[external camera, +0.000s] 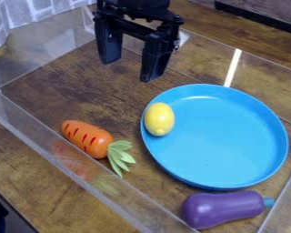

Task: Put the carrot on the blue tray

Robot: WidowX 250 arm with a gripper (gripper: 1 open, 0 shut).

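Orange item: carrot [87, 137], one; smooth plastic, tapered, dark stripe marks across the body, light green leafy top [120, 157] pointing toward the lower right.
Carrot location: lying flat on the wooden tabletop [63, 86], left of the tray and apart from it; leaf tips come near the tray rim.
Blue item: blue tray [221, 136], one; round, glossy plastic, raised rim, much wider than the carrot.
On the tray: lemon [159, 118], one; yellow, oval, smooth, sitting at the left edge of the tray, just beside the carrot's side of it.
Purple item: eggplant [224, 207], one; shiny, rounded, on the table below the tray, near its rim.
Gripper: gripper [134, 56], one; black, two fingers pointing down and standing apart, nothing between them; above the table behind the tray, well apart from the carrot.
Surroundings: clear plastic walls [39, 136] fence the left and front edges of the table.
Obstruction: nothing lies over the carrot.
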